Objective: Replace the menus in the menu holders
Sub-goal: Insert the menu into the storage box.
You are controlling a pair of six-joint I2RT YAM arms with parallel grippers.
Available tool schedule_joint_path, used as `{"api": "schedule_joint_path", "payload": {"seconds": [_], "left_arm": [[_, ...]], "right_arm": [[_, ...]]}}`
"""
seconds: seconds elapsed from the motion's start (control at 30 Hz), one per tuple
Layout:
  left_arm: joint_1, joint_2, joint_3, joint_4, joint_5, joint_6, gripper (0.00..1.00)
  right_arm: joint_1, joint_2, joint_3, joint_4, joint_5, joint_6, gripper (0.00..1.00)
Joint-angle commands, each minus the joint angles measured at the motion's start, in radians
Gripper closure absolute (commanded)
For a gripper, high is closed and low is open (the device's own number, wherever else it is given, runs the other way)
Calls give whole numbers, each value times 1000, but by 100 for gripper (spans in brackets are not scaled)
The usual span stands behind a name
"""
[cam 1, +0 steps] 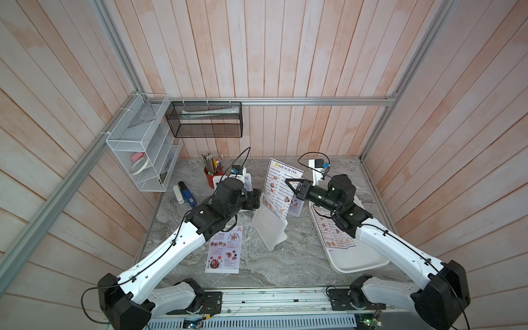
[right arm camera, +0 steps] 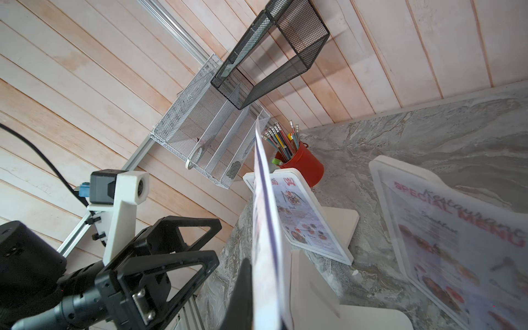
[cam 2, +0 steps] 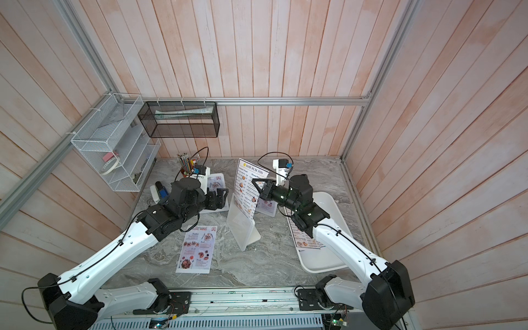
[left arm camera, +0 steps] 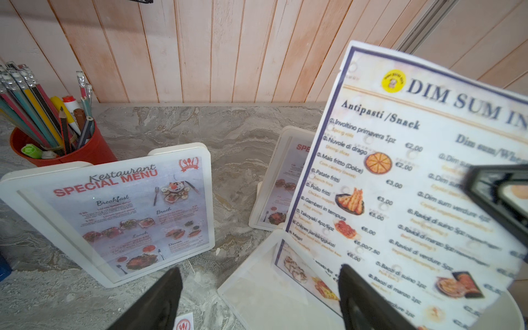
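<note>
My right fingers [cam 1: 293, 180] are pinched shut on the Dim Sum Inn menu [cam 1: 278, 175], feeding its lower edge into the middle holder [cam 1: 270, 228] below them. My left fingers [left arm camera: 160, 303] are spread wide and empty beside that holder, ready to steady it. Beyond, the farther holders [left arm camera: 13, 187] display Special Menus [left arm camera: 120, 205].

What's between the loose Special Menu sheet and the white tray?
The middle menu holder, Dim Sum Inn menu partly inserted; both top views show it.

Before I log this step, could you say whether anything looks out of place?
The Dim Sum Inn menu sticks mostly out of the middle menu holder, pinched by the right gripper; a Special Menu sheet lies loose on the table.
</note>
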Motion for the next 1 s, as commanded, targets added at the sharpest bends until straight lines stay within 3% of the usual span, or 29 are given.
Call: {"api": "schedule_joint_path", "payload": {"seconds": [0.0,0.57,0.97], "left_arm": [[-1,-22,3,-3,-22,1,12],[-2,-37,-8,-2,-30,-5,12],[-2,-38,-15,4,-39,-4,12]], "right_arm": [[16,-26,-34,46,31,-25,96],[69,-60,-103,113,82,-56,94],[129,-113,-181,103,139,-47,86]]}}
